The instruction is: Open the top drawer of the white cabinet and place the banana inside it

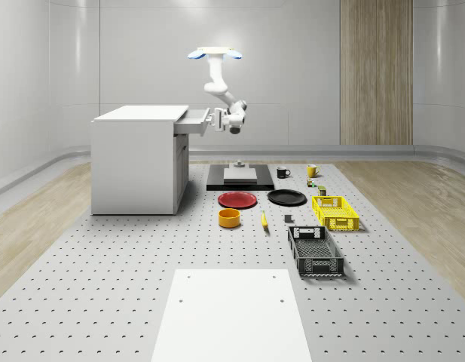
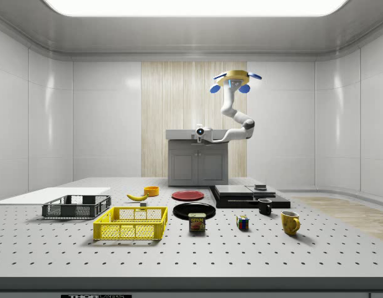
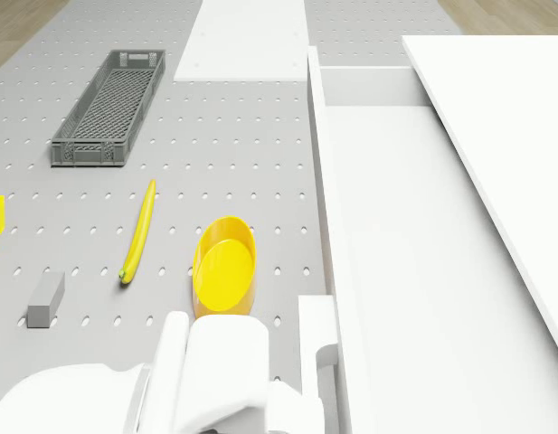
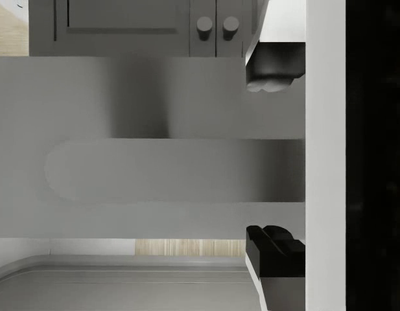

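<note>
Tabletop banana [image 1: 264, 220] well below gripper [image 1: 215, 119]

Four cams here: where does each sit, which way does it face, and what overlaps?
Whole-scene: high, off-robot, facing the cabinet; drone, arm, hand at the drawer.
Side: table level, facing the cabinet front; whole robot.
Drone: looking down on the open drawer, banana, bowl; own arm.
Wrist: against the drawer front; fingertips.
Whole-scene and drone share banana, bowl.

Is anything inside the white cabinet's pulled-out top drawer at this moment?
The visible part of the white top drawer shows only bare floor; its back stays covered by the cabinet's white top. The yellow banana lies on the grey perforated table.
</note>
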Available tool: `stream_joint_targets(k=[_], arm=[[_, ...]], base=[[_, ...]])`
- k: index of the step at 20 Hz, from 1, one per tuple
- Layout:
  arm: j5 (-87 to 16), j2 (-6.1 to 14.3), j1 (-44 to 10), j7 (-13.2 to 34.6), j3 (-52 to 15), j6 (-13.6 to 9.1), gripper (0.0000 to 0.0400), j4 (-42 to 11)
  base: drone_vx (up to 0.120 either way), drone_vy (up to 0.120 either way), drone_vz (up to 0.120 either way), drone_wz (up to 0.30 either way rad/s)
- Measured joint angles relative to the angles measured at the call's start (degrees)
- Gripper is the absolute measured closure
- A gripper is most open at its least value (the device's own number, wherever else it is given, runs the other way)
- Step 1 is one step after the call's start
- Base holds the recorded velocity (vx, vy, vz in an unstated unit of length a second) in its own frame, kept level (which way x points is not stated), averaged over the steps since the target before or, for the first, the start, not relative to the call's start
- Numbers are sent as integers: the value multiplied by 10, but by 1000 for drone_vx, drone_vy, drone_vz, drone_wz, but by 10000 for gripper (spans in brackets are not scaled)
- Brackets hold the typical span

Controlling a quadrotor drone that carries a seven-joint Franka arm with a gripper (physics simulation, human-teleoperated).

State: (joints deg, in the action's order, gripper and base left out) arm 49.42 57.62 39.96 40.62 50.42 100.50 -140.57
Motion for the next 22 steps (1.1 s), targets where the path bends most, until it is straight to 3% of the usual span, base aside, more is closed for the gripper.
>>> stream_joint_targets(k=[6, 22], arm=[[-15, 10, 8, 10, 16, -6, 15, 10], [-36, 33, 28, 26, 28, 8, 0, 11]], base=[[0, 120, 0, 0], [120, 120, 0, 0]])
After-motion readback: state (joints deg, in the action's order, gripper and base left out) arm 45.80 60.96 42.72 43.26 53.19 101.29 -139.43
